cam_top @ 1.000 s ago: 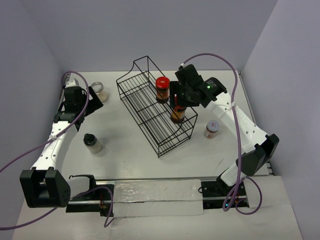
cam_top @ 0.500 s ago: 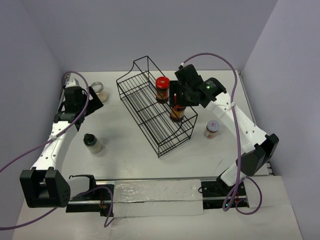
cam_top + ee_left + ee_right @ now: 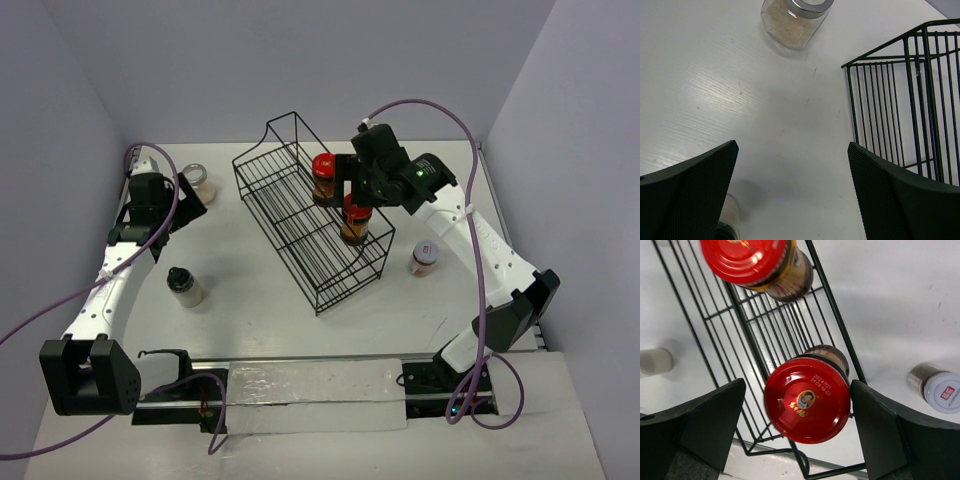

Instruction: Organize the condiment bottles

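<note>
Two red-lidded jars stand in the black wire rack: one on the far side, the other nearer the rack's right end. My right gripper hovers just above the second jar, open. In the right wrist view its lid sits between the gripper's spread fingers with a gap on the left. The white-lidded jar stands on the table right of the rack. The black-capped jar and the pale-contents jar stand at the left. My left gripper is open and empty over bare table.
The rack's left corner shows at the right of the left wrist view, the pale jar at its top. Purple walls close in the table at the back and sides. A rail with a white strip runs along the near edge.
My right gripper has risen slightly off the second red-lidded jar, whose lid now shows from above. The jar stays in the rack. The left arm has not moved.
</note>
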Controlling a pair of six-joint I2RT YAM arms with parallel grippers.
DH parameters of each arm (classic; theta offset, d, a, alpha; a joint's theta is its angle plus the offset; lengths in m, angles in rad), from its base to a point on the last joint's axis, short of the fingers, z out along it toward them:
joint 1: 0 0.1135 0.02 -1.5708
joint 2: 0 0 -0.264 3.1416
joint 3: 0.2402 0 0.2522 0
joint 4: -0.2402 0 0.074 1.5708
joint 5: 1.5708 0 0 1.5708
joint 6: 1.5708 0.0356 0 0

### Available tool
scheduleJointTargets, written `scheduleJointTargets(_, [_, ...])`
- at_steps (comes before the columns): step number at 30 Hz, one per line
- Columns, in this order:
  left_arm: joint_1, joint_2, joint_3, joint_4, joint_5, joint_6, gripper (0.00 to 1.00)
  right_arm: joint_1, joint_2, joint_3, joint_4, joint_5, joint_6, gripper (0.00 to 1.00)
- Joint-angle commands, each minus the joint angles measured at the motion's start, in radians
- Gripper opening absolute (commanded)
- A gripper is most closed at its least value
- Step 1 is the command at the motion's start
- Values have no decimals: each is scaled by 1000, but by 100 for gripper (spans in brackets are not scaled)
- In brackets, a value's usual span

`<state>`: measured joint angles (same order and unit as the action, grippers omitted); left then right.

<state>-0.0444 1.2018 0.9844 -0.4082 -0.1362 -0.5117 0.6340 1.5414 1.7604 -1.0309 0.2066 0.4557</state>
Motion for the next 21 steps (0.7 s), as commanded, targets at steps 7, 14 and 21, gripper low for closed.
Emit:
scheduleJointTargets(7, [-6,11,25,-5,-36,-2,99,12,-51,162,3,49,-15,99])
scheduleJointTargets(14, [-18,64,76,-148,-149,-52,99,12,-105,179,-45,155,-35,100])
scheduleJointTargets(21, [-23,-35,103,-344,-322,-105,98,10,-157,97,-8,166,-37,100])
